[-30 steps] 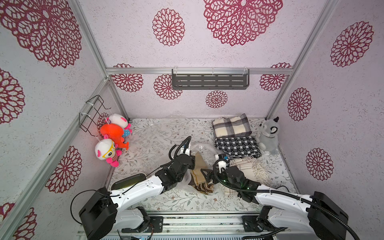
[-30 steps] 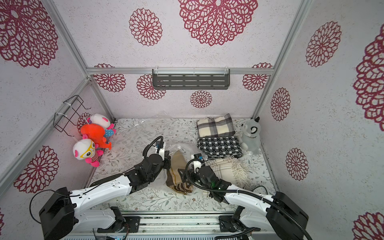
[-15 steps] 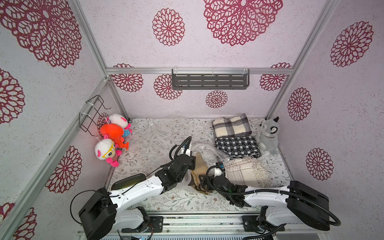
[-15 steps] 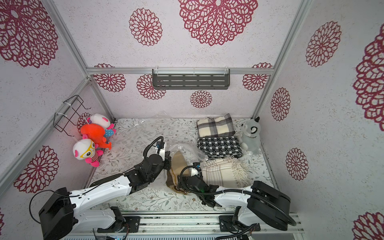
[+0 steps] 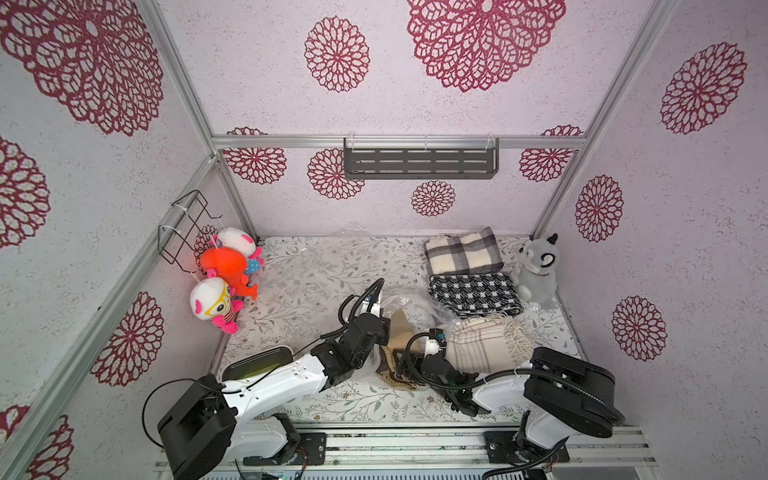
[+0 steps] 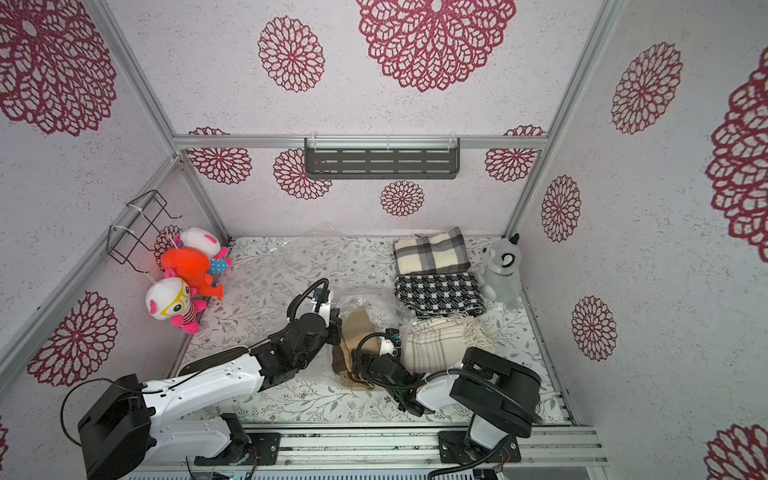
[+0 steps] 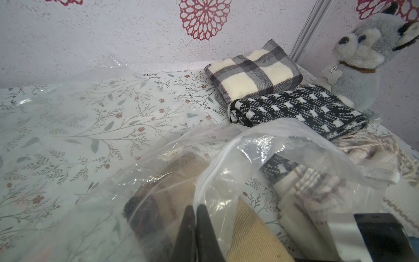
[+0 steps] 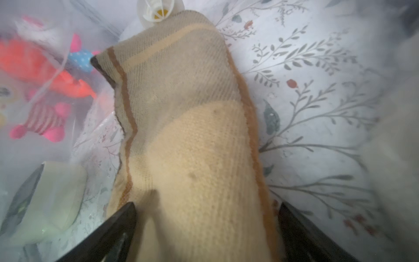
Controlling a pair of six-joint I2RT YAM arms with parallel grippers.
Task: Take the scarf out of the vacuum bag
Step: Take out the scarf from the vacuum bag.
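Observation:
The tan scarf [image 5: 401,332] with brown stripes lies partly inside the clear crinkly vacuum bag [image 5: 415,303] mid-table, in both top views. Its fringed end sticks out toward the front. My left gripper [image 7: 196,207] is shut on the vacuum bag's [image 7: 226,158] rim strip, holding the mouth up over the scarf [image 7: 254,238]. My right gripper [image 8: 206,206] is open, one finger on each side of the scarf [image 8: 192,136], at its near end [image 6: 353,365]. The white valve cap [image 8: 158,9] shows beyond the scarf's far end.
Three folded scarves lie at the right: a cream-and-grey plaid [image 5: 461,251], a black-and-white one [image 5: 473,293] and a cream fringed one [image 5: 486,349] touching the right arm. A grey plush dog [image 5: 538,266] sits in the back right corner. Plush toys [image 5: 224,270] hang on the left wall.
My right gripper has moved almost straight down, bringing its open jaws around the scarf's near end. The left gripper has kept its hold on the bag.

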